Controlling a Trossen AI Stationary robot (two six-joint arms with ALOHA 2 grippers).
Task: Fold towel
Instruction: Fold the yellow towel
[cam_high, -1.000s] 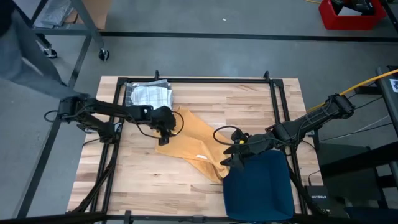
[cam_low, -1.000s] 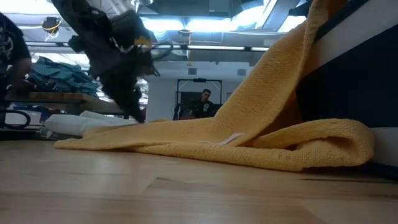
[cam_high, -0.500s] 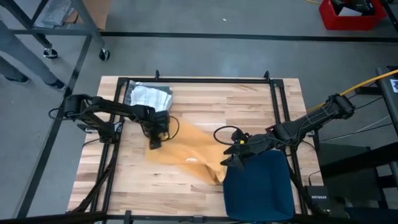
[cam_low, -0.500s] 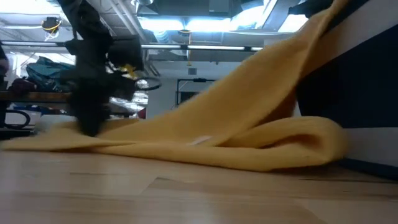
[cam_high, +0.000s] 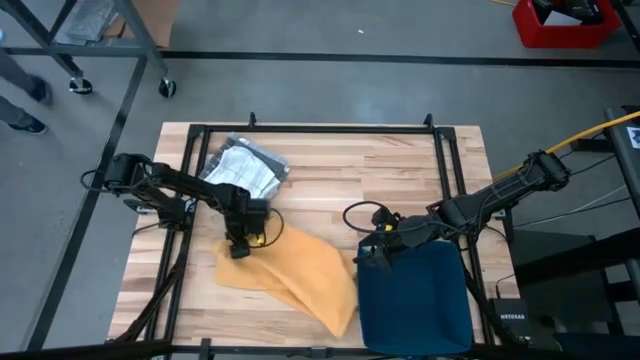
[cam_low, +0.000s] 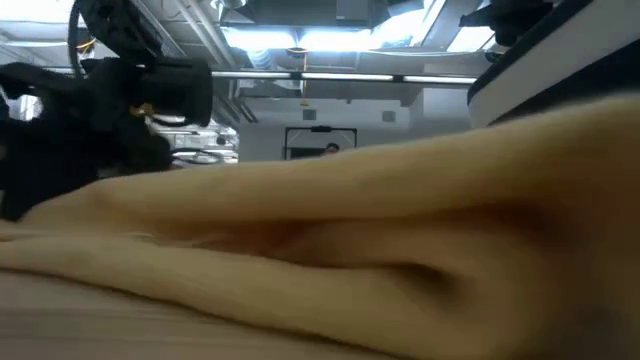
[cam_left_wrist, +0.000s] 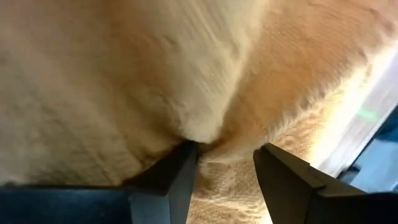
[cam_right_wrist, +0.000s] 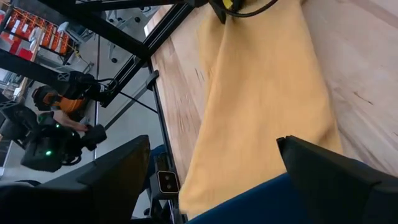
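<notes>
wooden tabletop (cam_high: 400, 180) seen from above: the left gripper (cam_high: 240, 245), jaws clamped on the yellow towel (cam_high: 295, 280), has dragged it toward the front edge, flatter now; right gripper (cam_high: 372, 252) waits, jaws apart, over a blue bin (cam_high: 415, 305)

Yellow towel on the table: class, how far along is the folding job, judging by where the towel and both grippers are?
Done: little; the yellow towel lies rumpled, not squared. In hand: the left gripper pinches its edge, cloth bunched between its fingers. The right gripper waits open over the blue bin. Left: flattening and folding.
</notes>
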